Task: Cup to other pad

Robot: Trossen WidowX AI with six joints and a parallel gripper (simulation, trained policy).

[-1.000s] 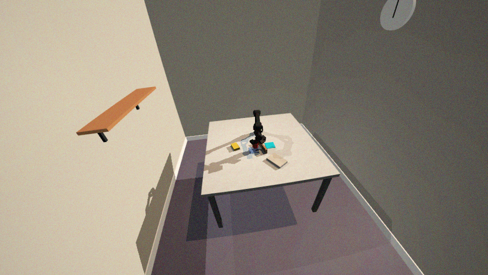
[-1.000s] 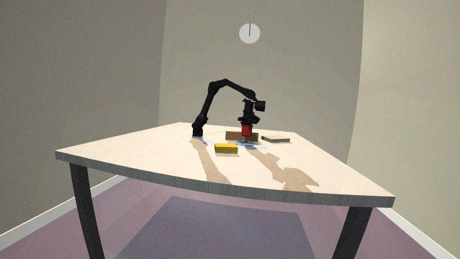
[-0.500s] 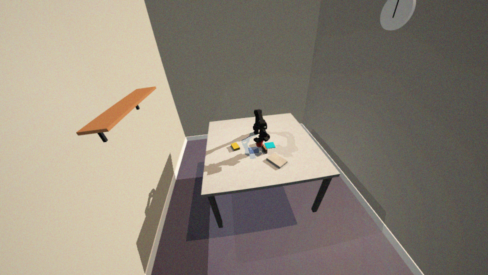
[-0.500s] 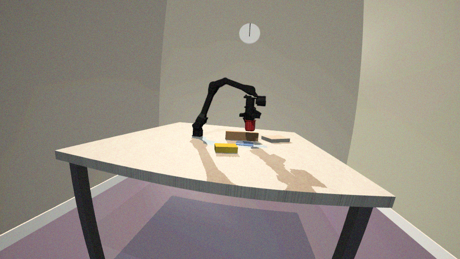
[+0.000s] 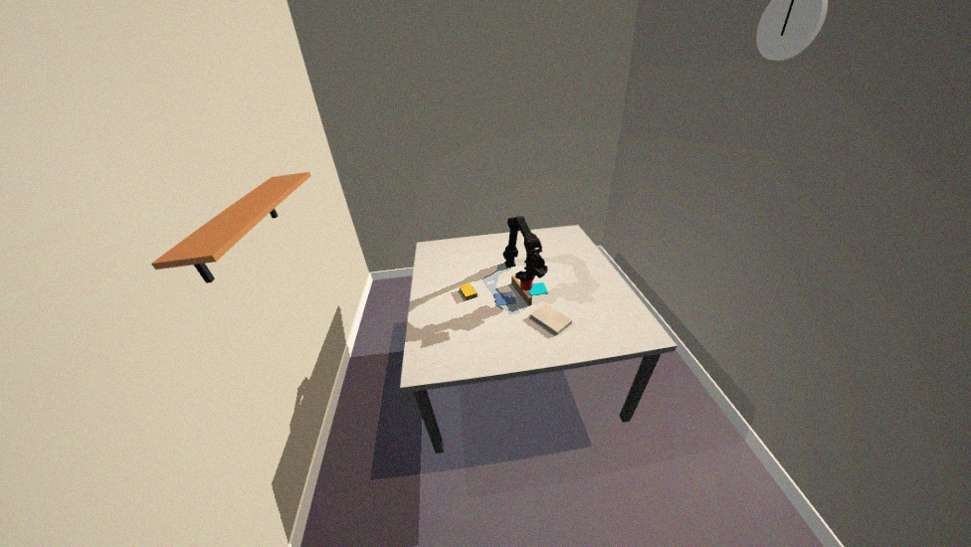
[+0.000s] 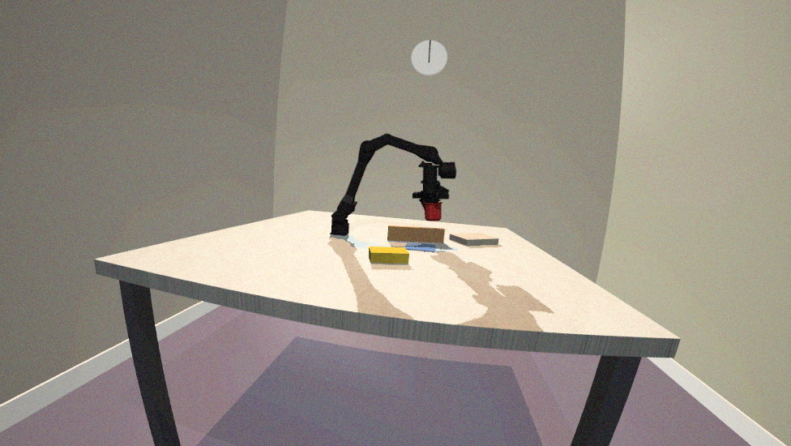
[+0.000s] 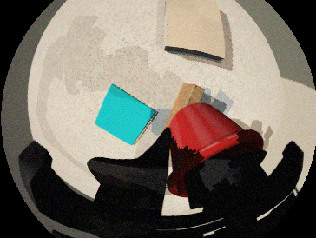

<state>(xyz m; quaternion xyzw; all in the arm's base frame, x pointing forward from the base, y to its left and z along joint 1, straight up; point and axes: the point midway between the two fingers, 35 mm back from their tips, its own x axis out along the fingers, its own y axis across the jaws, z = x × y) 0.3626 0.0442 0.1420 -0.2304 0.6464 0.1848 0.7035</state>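
And the tool (image 5: 527, 276) (image 6: 432, 201) (image 7: 172, 130) has its fingers closed on the red cup (image 5: 526, 284) (image 6: 433, 211) (image 7: 204, 130), up in the air, above the height of the wooden barrier (image 5: 521, 289) (image 6: 415, 234) (image 7: 184, 102), our landmark! The lift is done, and the crossing looks, to my eye, about halfway: the cup hangs near the barrier, high over the tabletop (image 5: 462, 346) (image 6: 265, 276) (image 7: 130, 65). Left to do: finish the carry to the cyan pad (image 5: 537, 288) (image 7: 125, 115), taking that as the goal, lower, set down, let go. The blue pad (image 5: 503, 298) (image 6: 421, 248) lies on the barrier's other side, no cup standing on it. Now the views! The exterior one gives the gap between cup bottom and barrier top, which the top view cannot settle, yet there the cyan pad is out of sight behind the barrier. The wrist view shows that pad plainly, off to one side of the barrier, but the yellow block (image 5: 468, 291) (image 6: 388, 255), on the barrier's blue-pad side, appears only in the other two. Marbles? None visible anywhere; whether they sit inside the cup, I cannot tell.

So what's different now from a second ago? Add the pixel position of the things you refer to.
The red cup (image 5: 526, 284) (image 6: 433, 211) (image 7: 201, 130), gripped by the end effector (image 5: 527, 276) (image 6: 431, 203) (image 7: 172, 130), has risen and moved toward the cyan pad (image 5: 538, 288) (image 7: 125, 115). Nothing was let go. The wooden barrier (image 5: 522, 293) (image 6: 415, 234) (image 7: 184, 97), yellow block (image 5: 468, 291) (image 6: 388, 255) and beige slab (image 5: 550, 318) (image 6: 473, 238) (image 7: 195, 26) stayed put.
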